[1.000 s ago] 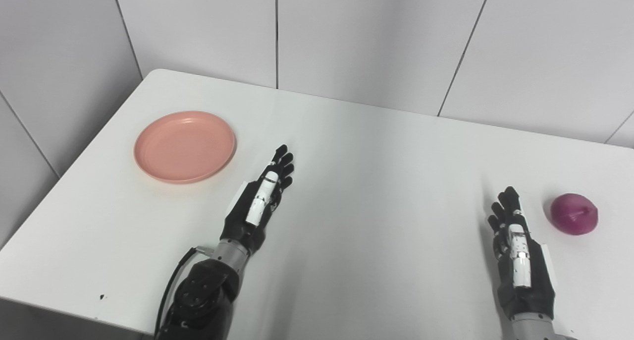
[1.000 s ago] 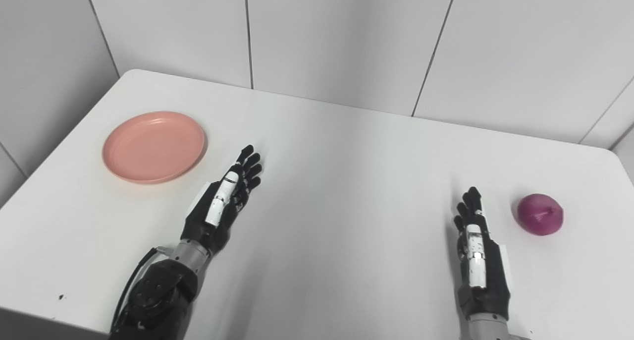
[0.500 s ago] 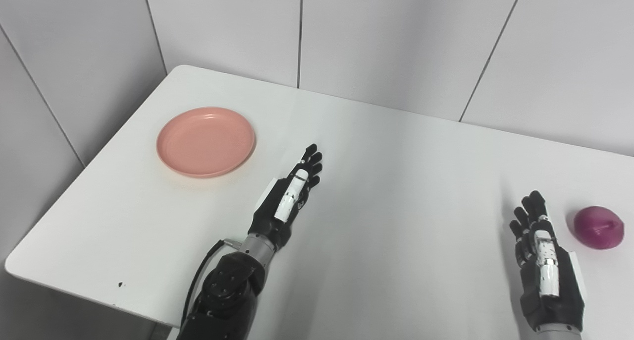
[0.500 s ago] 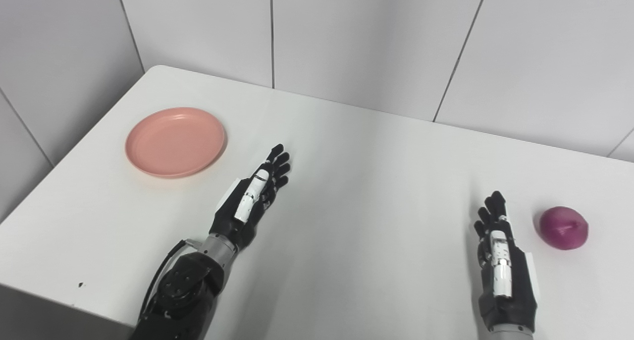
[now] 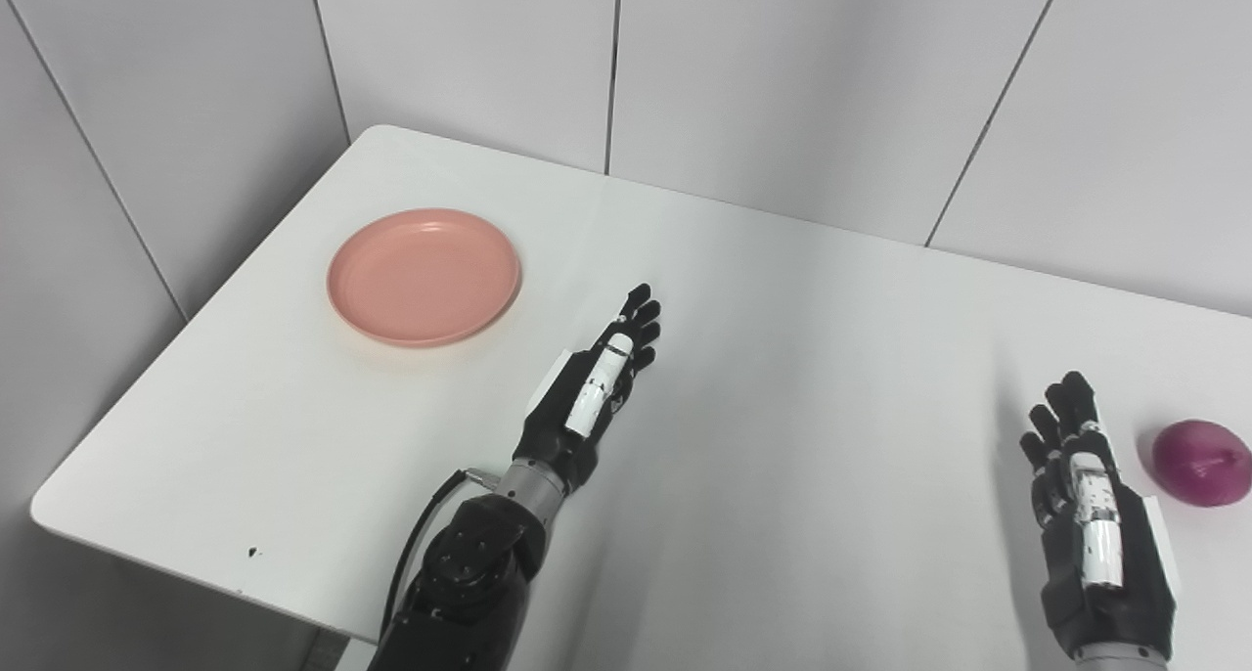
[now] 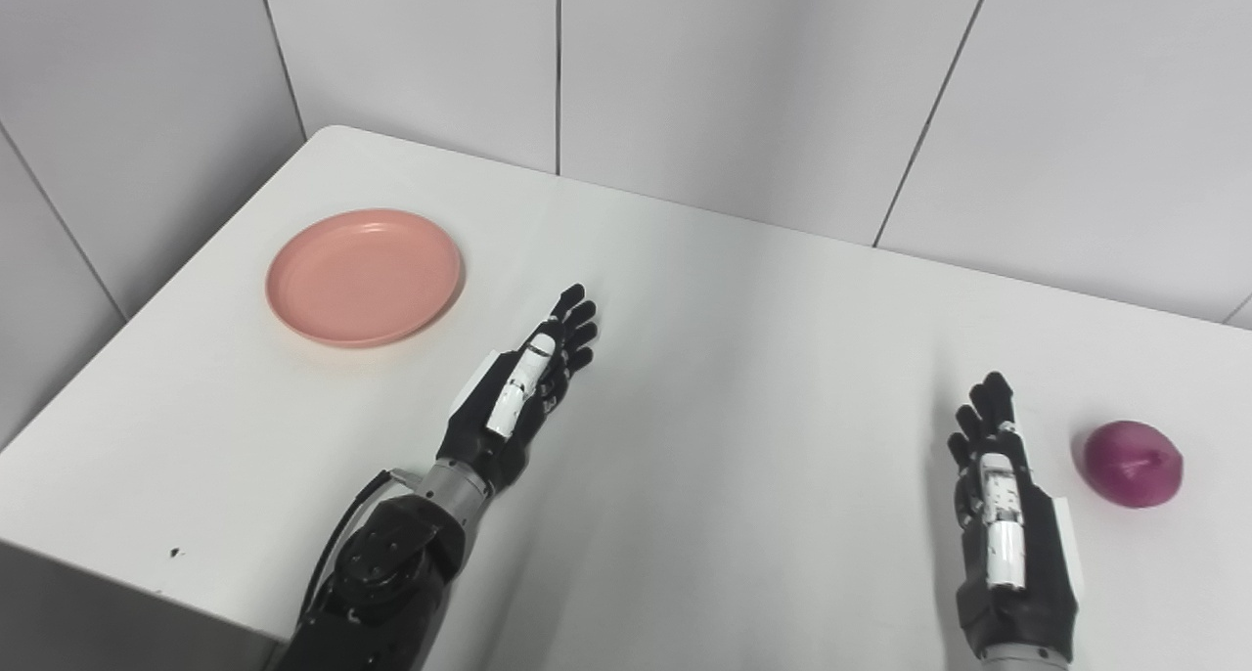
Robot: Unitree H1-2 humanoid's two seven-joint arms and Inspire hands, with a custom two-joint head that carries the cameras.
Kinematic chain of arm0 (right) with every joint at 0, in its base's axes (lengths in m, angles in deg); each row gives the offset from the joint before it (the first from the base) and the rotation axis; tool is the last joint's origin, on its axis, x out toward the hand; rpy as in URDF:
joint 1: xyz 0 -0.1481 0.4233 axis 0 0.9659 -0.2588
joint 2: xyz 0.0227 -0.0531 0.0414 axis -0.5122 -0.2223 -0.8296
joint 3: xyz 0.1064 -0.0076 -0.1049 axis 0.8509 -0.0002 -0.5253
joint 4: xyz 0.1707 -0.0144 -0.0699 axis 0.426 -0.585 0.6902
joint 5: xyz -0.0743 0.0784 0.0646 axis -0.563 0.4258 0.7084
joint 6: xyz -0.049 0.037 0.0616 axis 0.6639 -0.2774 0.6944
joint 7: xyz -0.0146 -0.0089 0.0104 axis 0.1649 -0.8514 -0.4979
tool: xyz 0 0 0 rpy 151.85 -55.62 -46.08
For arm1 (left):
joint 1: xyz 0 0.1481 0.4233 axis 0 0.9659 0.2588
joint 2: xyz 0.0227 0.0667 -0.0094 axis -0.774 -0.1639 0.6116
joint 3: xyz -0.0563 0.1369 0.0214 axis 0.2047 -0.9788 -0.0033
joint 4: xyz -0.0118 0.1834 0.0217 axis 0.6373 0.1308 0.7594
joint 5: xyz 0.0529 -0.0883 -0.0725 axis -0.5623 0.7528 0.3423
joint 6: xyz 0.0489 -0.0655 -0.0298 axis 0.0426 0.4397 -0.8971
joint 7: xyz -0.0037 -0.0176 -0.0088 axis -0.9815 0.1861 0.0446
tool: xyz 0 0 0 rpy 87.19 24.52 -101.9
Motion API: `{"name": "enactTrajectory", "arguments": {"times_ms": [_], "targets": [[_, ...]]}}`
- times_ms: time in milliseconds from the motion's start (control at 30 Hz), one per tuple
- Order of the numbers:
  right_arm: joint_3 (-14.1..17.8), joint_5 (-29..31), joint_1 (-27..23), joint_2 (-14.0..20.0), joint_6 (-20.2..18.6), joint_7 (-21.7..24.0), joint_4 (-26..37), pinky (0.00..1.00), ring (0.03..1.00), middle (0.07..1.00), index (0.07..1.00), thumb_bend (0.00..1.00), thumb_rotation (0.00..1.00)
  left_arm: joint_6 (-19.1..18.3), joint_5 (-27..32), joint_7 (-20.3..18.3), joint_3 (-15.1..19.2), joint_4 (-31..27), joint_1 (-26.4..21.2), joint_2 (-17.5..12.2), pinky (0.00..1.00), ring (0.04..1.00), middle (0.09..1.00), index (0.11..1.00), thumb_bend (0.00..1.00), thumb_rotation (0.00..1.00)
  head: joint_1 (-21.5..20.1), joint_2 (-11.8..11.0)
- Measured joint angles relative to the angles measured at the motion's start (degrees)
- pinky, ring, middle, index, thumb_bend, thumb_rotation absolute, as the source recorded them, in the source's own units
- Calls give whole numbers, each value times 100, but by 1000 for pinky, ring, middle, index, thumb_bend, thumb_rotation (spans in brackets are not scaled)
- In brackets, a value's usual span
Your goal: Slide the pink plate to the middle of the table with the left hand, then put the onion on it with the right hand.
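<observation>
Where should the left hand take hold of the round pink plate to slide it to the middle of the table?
Probably at the raised rim on the far left side of the round pink plate. It lies flat and shallow on the white table, so the open left hand, now to its right, could reach over, hook fingertips on that rim and draw it rightward toward the centre.

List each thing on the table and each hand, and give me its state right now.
pink plate: empty, flat on the table's far left, untouched.
red onion: whole, resting on the table at the right, not held.
left hand: open, fingers extended, holding nothing, apart from the plate.
right hand: open, holding nothing, beside the onion without touching it.
</observation>
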Motion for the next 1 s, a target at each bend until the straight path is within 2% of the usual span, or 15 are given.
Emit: {"name": "enactTrajectory", "arguments": {"times_ms": [1000], "targets": [[-48, -204, 0, -97, -566, -75, 407, 1000, 1000, 1000, 1000, 0, 1000, -2, 0, 12, 2, -54, -11, -14, 1000, 1000, 1000, 1000, 418, 1000, 44, -26]]}}
